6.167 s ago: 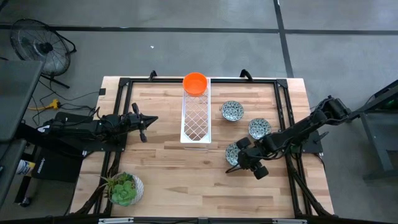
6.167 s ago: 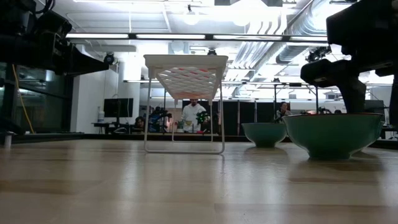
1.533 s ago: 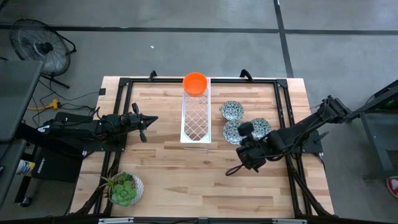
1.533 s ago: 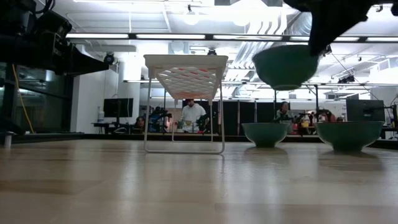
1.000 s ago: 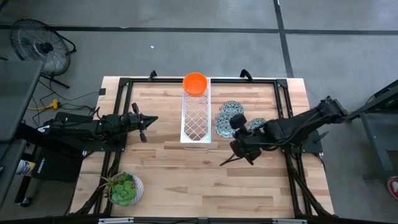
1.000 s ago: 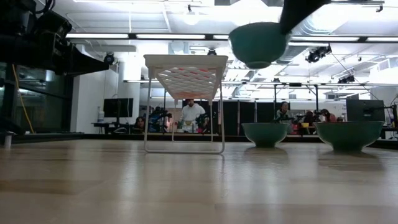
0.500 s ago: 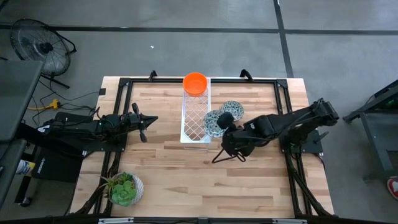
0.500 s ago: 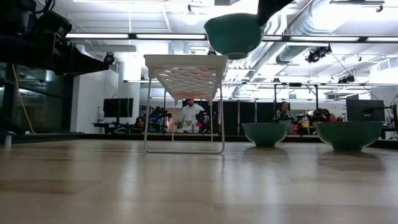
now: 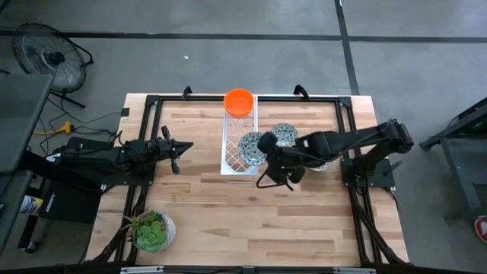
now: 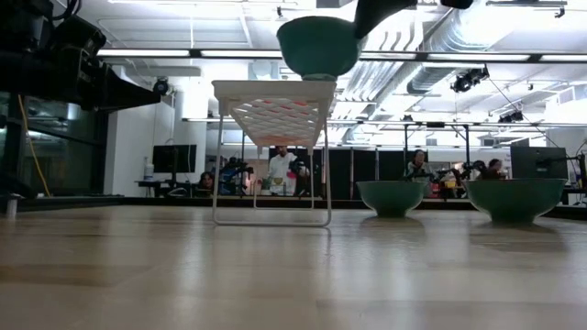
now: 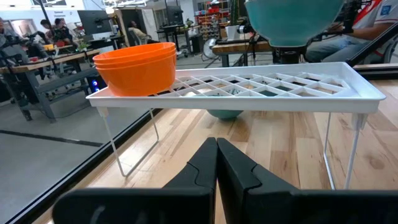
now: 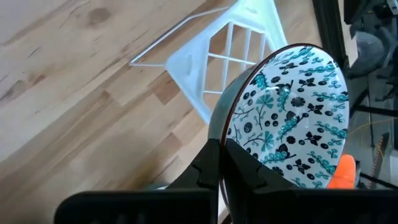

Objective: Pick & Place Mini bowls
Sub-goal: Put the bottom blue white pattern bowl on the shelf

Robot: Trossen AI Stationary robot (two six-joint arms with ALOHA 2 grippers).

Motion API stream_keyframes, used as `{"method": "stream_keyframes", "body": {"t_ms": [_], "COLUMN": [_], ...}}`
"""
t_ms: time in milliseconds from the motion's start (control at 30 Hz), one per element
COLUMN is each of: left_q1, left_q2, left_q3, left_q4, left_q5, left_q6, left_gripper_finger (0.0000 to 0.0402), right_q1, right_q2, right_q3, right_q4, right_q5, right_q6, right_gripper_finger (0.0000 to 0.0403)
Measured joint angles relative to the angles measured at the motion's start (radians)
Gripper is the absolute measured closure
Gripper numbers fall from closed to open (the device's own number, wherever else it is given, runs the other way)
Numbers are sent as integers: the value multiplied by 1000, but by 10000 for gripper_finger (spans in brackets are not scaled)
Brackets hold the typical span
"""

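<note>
While my right gripper (image 9: 261,144) reaches across the desk (image 9: 198,205), its jaws are pinched tight on the rim of a patterned bowl (image 9: 250,147). I see this bowl up in the air, just over the near end of the white wire rack (image 9: 239,144). From the low view the bowl (image 10: 317,45) sits right above the rack top (image 10: 273,105); I cannot tell if it touches. The right wrist view shows the bowl's inside (image 12: 289,112), white with teal and black flowers, with my dark fingers (image 12: 211,163) on its edge.

Orange bowls (image 9: 239,101) sit stacked at the far end of the rack. Two more patterned bowls rest on the desk beside the rack, one (image 9: 284,134) near the carried bowl and one (image 9: 320,161) partly hidden under my right arm.

My left gripper (image 9: 179,154) waits at the left side of the desk, its jaws pressed together with nothing between them. A green plant in a pot (image 9: 152,230) stands at the near left corner.
</note>
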Motion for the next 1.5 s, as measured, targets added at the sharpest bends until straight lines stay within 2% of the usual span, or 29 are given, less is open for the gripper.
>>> {"method": "stream_keyframes", "body": {"t_ms": [133,400,667,1500], "left_q1": [0,0,0,0], "left_q2": [0,0,0,0], "left_q3": [0,0,0,0], "left_q4": [0,0,0,0], "left_q5": [0,0,0,0], "left_q6": [0,0,0,0], "left_gripper_finger": [401,401,401,401], "right_q1": [-28,-46,-51,-120], "right_q2": [0,0,26,81], "right_q3": [0,0,0,-1], "right_q4": [1,62,134,209], "right_q5": [-63,-122,-128,-162], "right_q6": [-36,-106,-170,-202], "right_gripper_finger": [403,403,403,403]}}
